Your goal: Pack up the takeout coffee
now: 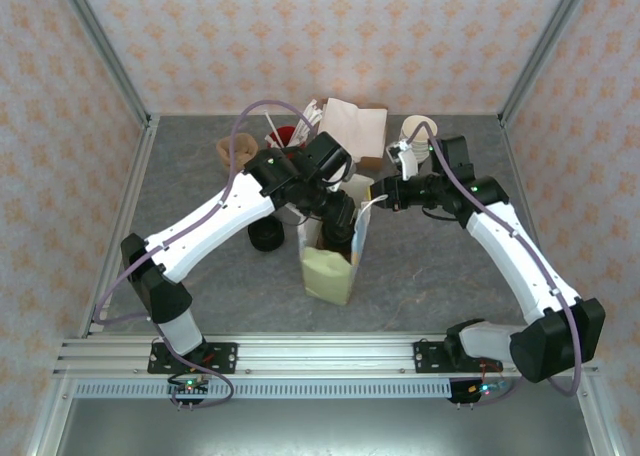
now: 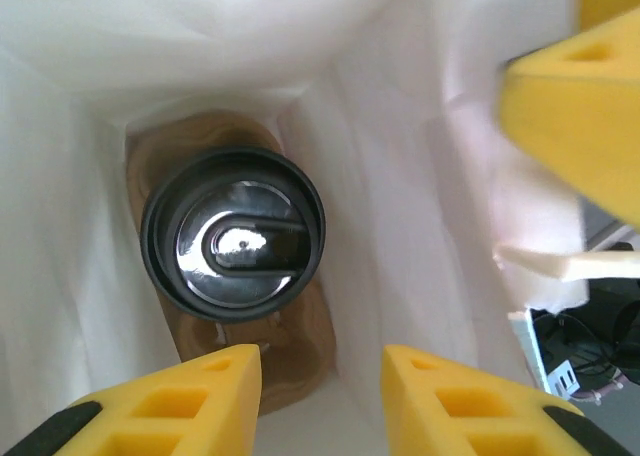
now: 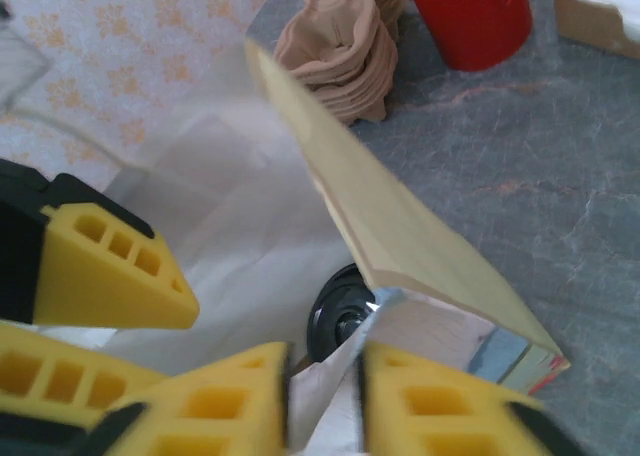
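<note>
The left gripper (image 2: 322,391), fingers apart and empty, hangs over the lidded cup (image 2: 232,234) upright at the bottom of the bag (image 2: 400,176) mid-worktop, the right gripper (image 3: 325,401) opening at its rim; a crooked exit could snag the wall, toppling both

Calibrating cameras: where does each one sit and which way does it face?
Top external: above and behind the robot, looking down on the table; left arm, right arm show.
Left wrist: over the bag, facing straight down at the cup; left claw open.
Right wrist: at the bag's rim, angled down across it; right claw part open at that rim.
Shared: both wrist views catch the cup.
</note>
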Controlling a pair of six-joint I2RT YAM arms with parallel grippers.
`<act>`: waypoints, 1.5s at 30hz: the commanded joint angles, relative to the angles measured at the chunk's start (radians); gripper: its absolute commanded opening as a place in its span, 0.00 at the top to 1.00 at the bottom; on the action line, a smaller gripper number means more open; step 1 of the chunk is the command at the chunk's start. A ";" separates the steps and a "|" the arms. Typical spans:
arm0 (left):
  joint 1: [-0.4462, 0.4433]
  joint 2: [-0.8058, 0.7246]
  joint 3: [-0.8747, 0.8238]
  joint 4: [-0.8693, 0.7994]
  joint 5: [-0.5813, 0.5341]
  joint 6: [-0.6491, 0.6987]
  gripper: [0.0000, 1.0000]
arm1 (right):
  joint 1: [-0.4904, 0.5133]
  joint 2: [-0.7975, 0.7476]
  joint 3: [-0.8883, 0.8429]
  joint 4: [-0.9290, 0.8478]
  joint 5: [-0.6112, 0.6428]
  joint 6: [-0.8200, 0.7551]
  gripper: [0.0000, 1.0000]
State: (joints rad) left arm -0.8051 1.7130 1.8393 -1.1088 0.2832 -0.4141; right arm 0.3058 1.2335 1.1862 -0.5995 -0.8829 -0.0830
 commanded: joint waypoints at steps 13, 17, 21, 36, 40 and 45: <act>-0.005 0.067 -0.013 0.004 -0.142 -0.069 0.67 | -0.043 -0.164 -0.056 0.094 0.092 0.063 0.56; -0.006 0.093 -0.016 0.010 -0.137 -0.069 0.68 | -0.043 -0.173 -0.054 0.093 0.104 0.066 0.56; -0.012 0.124 -0.017 0.023 -0.140 -0.065 0.68 | -0.044 -0.183 -0.057 0.095 0.128 0.069 0.56; -0.027 0.160 -0.026 0.037 -0.175 -0.061 0.67 | -0.044 -0.202 -0.065 0.086 0.164 0.087 0.55; -0.038 0.160 -0.058 0.049 -0.189 -0.055 0.68 | -0.043 -0.207 -0.072 0.094 0.173 0.091 0.55; -0.040 0.152 -0.116 0.092 -0.190 -0.052 0.68 | -0.043 -0.215 -0.077 0.092 0.179 0.094 0.55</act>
State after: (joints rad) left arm -0.8364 1.8561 1.7649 -0.9970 0.1135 -0.4706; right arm 0.2649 1.0420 1.1233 -0.5323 -0.7208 0.0002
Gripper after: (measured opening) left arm 0.321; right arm 0.450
